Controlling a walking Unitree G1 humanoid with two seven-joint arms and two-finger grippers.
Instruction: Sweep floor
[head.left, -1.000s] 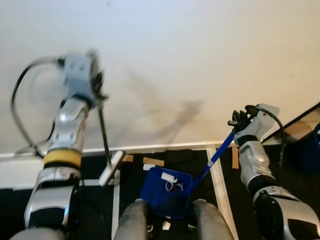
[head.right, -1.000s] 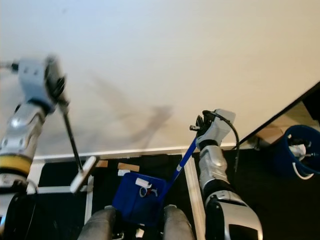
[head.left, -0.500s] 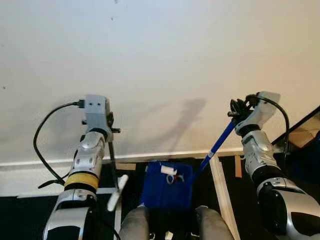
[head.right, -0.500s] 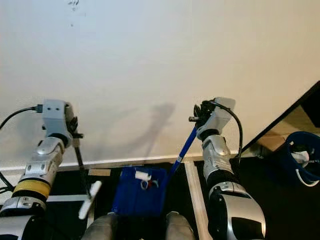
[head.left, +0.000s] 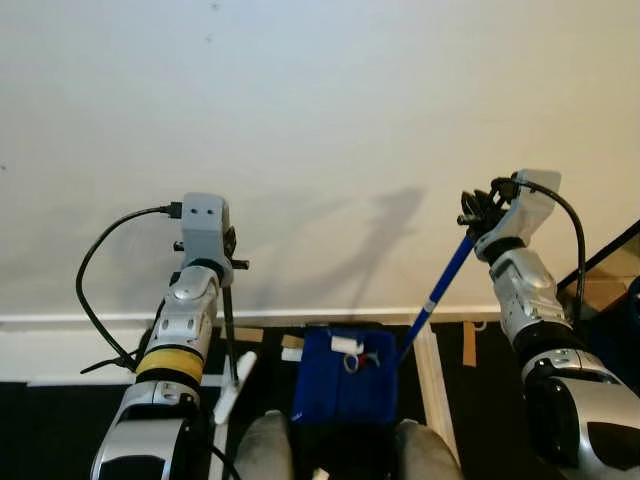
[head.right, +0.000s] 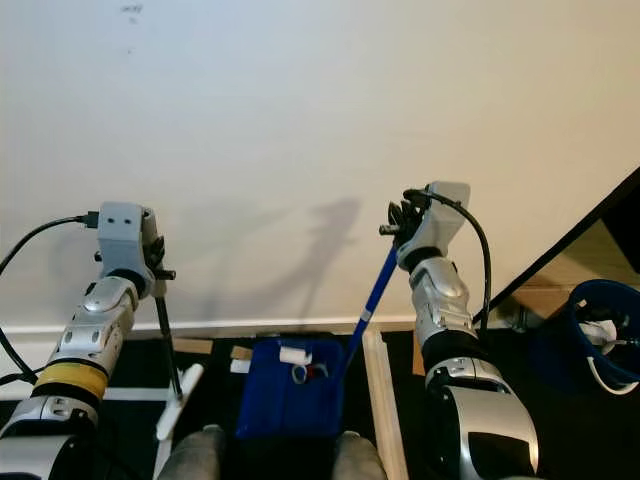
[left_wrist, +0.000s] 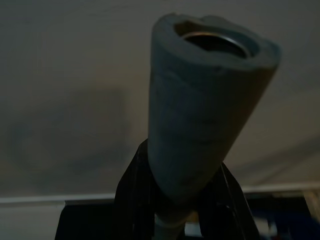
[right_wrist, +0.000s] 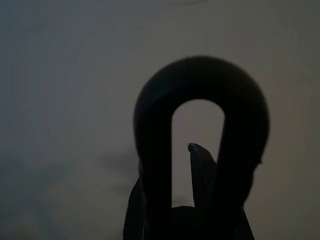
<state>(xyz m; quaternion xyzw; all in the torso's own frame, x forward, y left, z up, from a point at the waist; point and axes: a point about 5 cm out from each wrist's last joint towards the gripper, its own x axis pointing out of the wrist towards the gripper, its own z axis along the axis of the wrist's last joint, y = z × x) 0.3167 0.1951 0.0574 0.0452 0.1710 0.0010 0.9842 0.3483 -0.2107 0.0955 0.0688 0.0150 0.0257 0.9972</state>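
Note:
My left gripper (head.left: 229, 266) is shut on the top of a thin dark broom handle (head.left: 230, 325). The handle hangs down to a white brush head (head.left: 234, 388) just over the black floor. In the left wrist view the grey handle end (left_wrist: 205, 100) sticks up between the fingers (left_wrist: 131, 185). My right gripper (head.left: 477, 212) is shut on the top of a long blue handle (head.left: 440, 290) that slants down to a blue dustpan (head.left: 345, 385) between my legs. White and red scraps (head.left: 350, 350) lie in the pan. The handle's dark loop (right_wrist: 200, 95) shows in the right wrist view.
A white wall (head.left: 320, 120) with a baseboard (head.left: 90, 320) stands close ahead. The black floor (head.right: 560, 420) carries pale strips (head.right: 375, 400) and small cardboard scraps (head.left: 293, 342). A blue bucket (head.right: 605, 320) stands at the right by a dark slanting edge.
My left arm came down from high on the left, and the broom now hangs nearly upright. The dustpan has turned square to the wall. The right gripper has risen slightly.

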